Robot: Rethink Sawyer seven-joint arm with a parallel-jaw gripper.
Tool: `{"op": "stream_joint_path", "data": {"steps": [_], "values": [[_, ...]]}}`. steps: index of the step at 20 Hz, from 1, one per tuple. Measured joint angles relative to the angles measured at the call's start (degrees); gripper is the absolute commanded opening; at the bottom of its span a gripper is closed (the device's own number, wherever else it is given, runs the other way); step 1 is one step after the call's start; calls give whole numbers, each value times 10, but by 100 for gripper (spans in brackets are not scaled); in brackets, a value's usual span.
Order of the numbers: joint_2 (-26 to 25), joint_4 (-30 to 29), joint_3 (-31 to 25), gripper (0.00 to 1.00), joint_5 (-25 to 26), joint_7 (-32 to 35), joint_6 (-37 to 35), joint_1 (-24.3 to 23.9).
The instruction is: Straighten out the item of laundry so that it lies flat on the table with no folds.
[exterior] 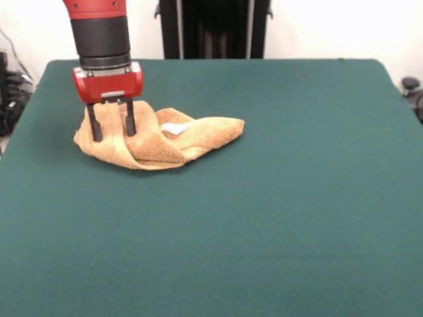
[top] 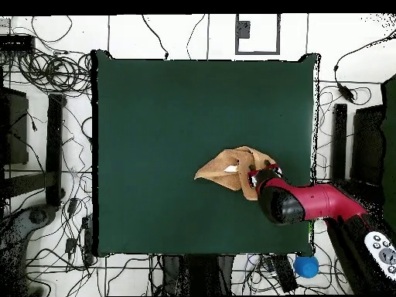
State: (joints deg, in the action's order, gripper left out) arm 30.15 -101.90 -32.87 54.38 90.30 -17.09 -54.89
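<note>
The tan-orange towel [exterior: 165, 140] lies crumpled and folded over itself on the dark green table [exterior: 277, 198], left of centre toward the far side. Its white tag [exterior: 175, 128] shows on top near the middle. My gripper [exterior: 114, 134] is tilted over the towel's left end, with its two black fingers [exterior: 94, 124] spread apart and their tips down in the cloth on either side of a raised fold. In the overhead view the towel [top: 224, 170] sits right of the table's [top: 170, 116] centre, and the gripper [top: 259, 174] covers its right end.
The robot's black pedestal [exterior: 211, 30] stands behind the far edge. In the overhead view, cables [top: 54, 73] lie on the floor around the table, with a blue ball [top: 306, 266] near the robot's base and a white control panel on the robot's arm.
</note>
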Motion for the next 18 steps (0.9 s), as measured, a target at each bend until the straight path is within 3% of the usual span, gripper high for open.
{"op": "stream_joint_path", "data": {"steps": [11, 18], "values": [[-22, 0, -38, 100, -20, -17, -32, -86], [-31, 1, -43, 100, -59, -17, -53, -95]]}}
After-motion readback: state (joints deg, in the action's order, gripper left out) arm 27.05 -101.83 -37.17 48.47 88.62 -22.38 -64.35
